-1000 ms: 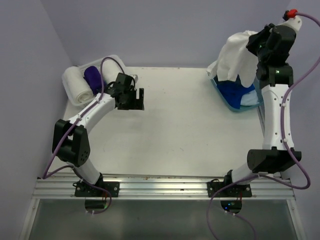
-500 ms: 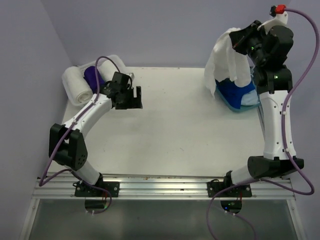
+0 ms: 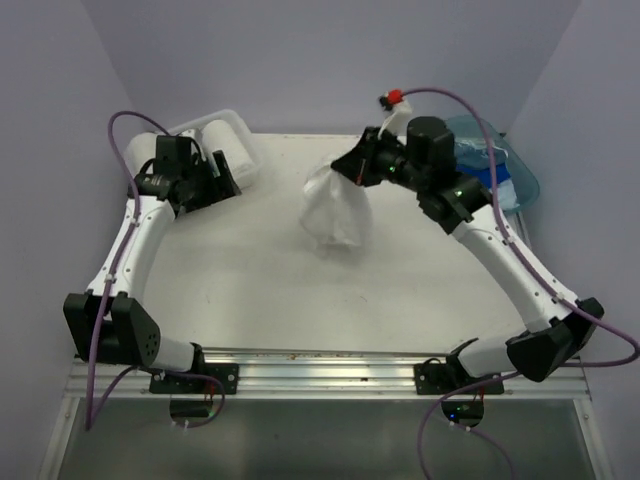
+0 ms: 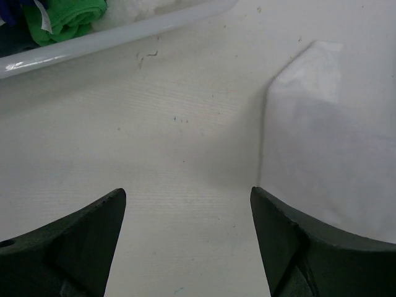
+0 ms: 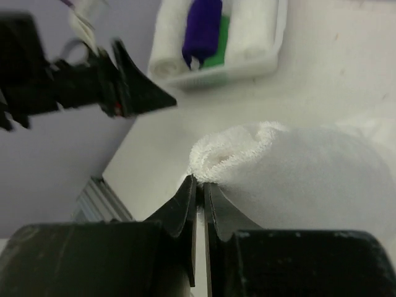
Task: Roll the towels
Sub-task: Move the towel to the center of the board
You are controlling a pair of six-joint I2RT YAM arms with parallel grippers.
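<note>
Right of the lattice basket [image 3: 247, 160], the right pincer [image 5: 199, 180] clamps a white towel [image 3: 337, 210] hanging over the desk [image 3: 300, 290]; the left pincer [image 4: 189, 201], jaws apart beside the basket, should help spread it flat.

The work surface is a flat white rectangular table [image 3: 290, 290], matt, with faint scuffs and small dark specks visible in the left wrist view. Three items are in contact with it. A white plastic lattice basket [image 3: 246, 160] sits at the far left corner. A translucent teal plastic tub [image 3: 522, 180] sits at the far right corner, well apart from the basket. Between them, at mid-table towards the far edge, a large white cloth towel [image 3: 336, 212] hangs bunched with its lower end meeting the surface. A ribbed aluminium rail [image 3: 320, 372] runs along the near edge.
</note>
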